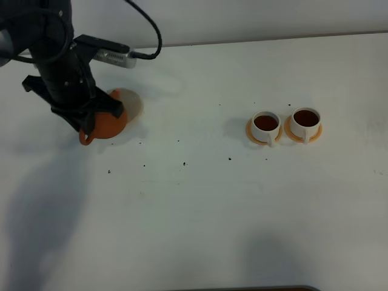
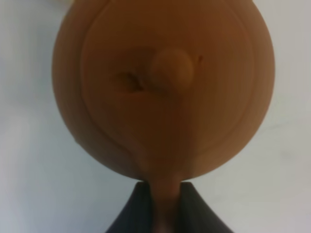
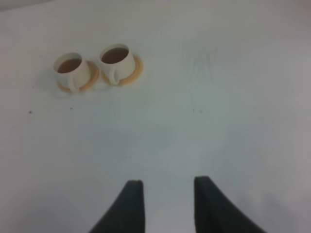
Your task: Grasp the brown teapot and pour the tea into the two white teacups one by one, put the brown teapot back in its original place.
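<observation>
While the left gripper (image 2: 165, 213) pinches the teapot (image 1: 104, 121) handle on the coaster (image 1: 134, 104), we see both filled cups (image 1: 266, 123) well apart; the right gripper (image 3: 167, 204) fingers stand spread.

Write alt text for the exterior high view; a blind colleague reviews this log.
The left end effector grips the brown teapot at the white table's left. At right, two white teacups of tea stand on orange saucers.

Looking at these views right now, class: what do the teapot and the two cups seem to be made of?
Brown teapot: probably unglazed clay, since its orange-brown surface is matte with no shine. White teacups: likely glazed ceramic or porcelain, smooth and bright white, though plastic cannot be ruled out.
</observation>
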Motion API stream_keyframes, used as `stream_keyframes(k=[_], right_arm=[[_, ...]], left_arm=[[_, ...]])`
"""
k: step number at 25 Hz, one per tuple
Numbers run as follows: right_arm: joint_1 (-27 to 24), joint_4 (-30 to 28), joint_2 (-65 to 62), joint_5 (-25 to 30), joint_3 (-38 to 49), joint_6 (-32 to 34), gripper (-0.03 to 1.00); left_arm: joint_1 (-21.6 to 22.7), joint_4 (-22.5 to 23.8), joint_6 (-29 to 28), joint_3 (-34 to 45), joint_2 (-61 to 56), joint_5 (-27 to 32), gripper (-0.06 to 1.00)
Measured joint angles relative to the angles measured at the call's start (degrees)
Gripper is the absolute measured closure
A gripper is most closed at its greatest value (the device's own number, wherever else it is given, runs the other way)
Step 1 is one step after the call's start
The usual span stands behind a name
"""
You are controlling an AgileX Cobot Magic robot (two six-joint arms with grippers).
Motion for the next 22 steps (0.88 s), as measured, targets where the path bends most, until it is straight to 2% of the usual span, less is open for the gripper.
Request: stream_keyframes(k=[5, 9, 16, 22], right_arm=[[0.0, 0.0, 0.0, 0.0, 0.0, 0.0, 0.73], [0.0, 0.0, 0.0, 0.0, 0.0, 0.0, 0.73], [0.0, 0.0, 0.0, 0.0, 0.0, 0.0, 0.73], [0.0, 0.0, 0.0, 0.0, 0.0, 0.0, 0.73]], left_arm=[[3.3, 0.0, -1.6, 4.6, 0.0, -10.3, 0.84], [4.3, 0.0, -2.1, 5.0, 0.0, -15.8, 0.84], [4.4, -0.5, -3.0, 5.0, 1.1, -23.1, 0.84], [4.4, -0.9, -3.0, 5.0, 5.5, -26.7, 0.84]])
